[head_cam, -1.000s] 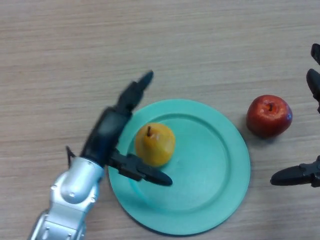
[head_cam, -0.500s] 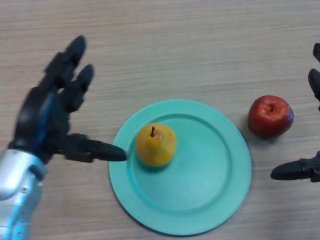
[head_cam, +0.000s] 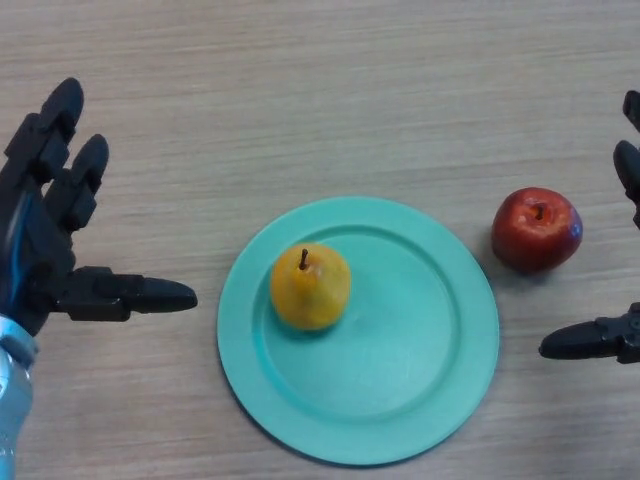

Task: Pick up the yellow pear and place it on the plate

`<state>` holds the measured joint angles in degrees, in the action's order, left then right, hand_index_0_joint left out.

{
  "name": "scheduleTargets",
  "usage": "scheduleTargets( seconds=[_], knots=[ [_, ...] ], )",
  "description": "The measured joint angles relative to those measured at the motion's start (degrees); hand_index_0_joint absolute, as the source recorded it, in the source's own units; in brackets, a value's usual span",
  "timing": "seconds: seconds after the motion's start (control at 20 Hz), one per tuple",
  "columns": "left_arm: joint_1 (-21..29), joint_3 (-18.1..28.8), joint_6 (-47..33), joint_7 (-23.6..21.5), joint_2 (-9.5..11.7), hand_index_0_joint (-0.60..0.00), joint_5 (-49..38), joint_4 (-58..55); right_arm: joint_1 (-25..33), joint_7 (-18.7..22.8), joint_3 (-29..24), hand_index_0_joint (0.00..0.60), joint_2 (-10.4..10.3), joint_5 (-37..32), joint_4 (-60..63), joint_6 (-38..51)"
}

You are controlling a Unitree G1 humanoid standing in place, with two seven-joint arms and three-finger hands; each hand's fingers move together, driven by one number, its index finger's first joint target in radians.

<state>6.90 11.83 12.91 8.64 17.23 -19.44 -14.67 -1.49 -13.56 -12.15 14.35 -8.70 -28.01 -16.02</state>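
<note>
The yellow pear [head_cam: 310, 287] stands upright on the left part of the teal plate [head_cam: 420, 360], stem up. My left hand [head_cam: 45, 235] is at the far left over the table, open, its fingers spread and its thumb pointing toward the plate, well apart from the pear. My right hand [head_cam: 610, 340] shows only at the right edge, open, with its thumb near the lower right and fingertips higher up; it holds nothing.
A red apple [head_cam: 536, 230] sits on the wooden table just right of the plate, close to my right hand.
My left hand has drawn back from beside the pear to the far left edge of the view. The pear stays on the plate; the right hand has not moved.
</note>
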Motion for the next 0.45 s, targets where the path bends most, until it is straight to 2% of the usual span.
scheduleTargets(
  seconds=[0.45],
  knots=[
    [1.0,-1.4,-1.2,-1.9,-0.2,0.0,2.5,0.3,0.9,0.0,0.0,0.0,0.3,0.0,0.6,0.1]
  ],
)
